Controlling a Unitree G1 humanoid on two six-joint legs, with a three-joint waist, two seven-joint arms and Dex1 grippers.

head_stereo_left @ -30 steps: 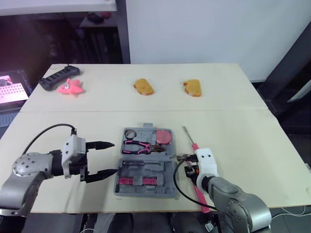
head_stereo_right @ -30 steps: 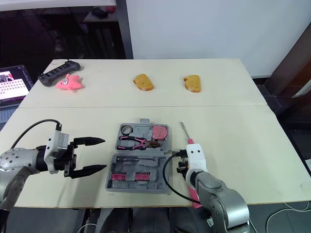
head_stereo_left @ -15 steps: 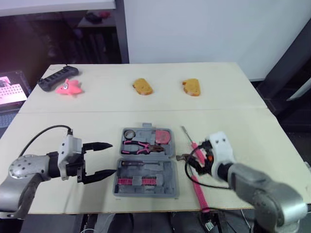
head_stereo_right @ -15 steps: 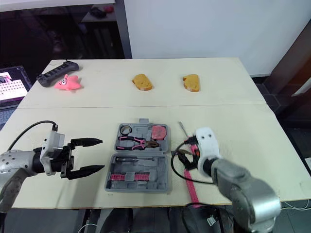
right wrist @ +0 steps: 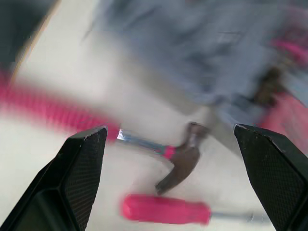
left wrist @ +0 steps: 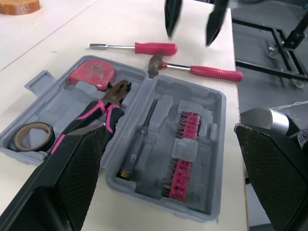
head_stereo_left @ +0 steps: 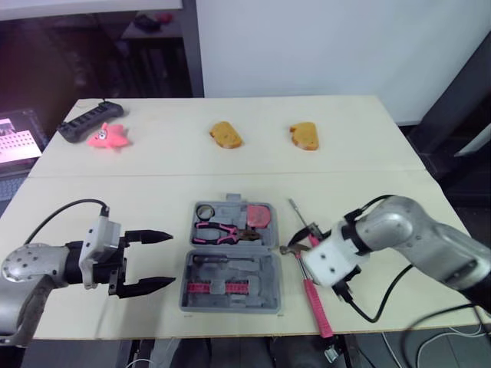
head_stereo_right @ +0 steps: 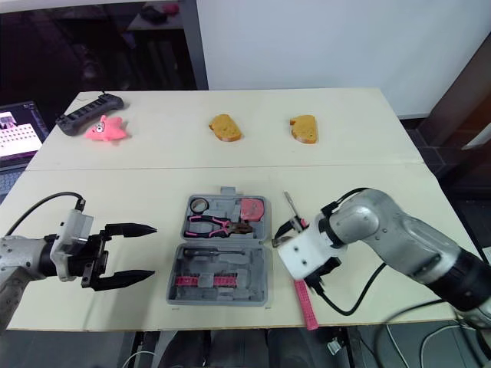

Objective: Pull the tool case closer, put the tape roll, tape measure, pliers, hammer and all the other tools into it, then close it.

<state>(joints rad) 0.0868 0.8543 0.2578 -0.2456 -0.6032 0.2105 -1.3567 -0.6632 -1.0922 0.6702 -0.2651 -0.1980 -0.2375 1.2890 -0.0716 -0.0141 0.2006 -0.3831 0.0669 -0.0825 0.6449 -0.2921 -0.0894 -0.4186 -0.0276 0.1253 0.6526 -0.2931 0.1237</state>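
Starting upper left of the head-cam frame: black power strip [head_stereo_left: 90, 123] w/ a pink star toy [head_stereo_left: 110, 138] just beside it, both on the pale table [head_stereo_left: 383, 192].

Lower left, L gripper [head_stereo_left: 172, 259] hovers over the table. Its fingers are spread wide w/ nothing btwn them, tips aimed at the tool case [head_stereo_left: 265, 268] and just short of its left edge.

The case sits lower centre: grey plastic, lying open flat in two halves.
- Far half: tape roll [head_stereo_left: 205, 211] in the left corner, pink-handled pliers [head_stereo_left: 222, 230] mid, red tape measure [head_stereo_left: 259, 215] at right.
- Near half: a slim probe-type tool [left wrist: 140, 137] in a slot, plus pink bit strips [left wrist: 179, 173].

Upper centre: bread piece [head_stereo_left: 226, 136] and second bread piece [head_stereo_left: 304, 136], both well apart from the case.

Right of the case, outside it on the table, lies the hammer [left wrist: 216, 73]. Its metal head is just beside the case's right edge and its pink handle runs toward the bottom edge of the frame. A pink-handled screwdriver [left wrist: 154, 48] lies just beyond it, shaft pointing up-frame.

R gripper [left wrist: 190, 37] hangs above those two, fingers wide apart, empty.
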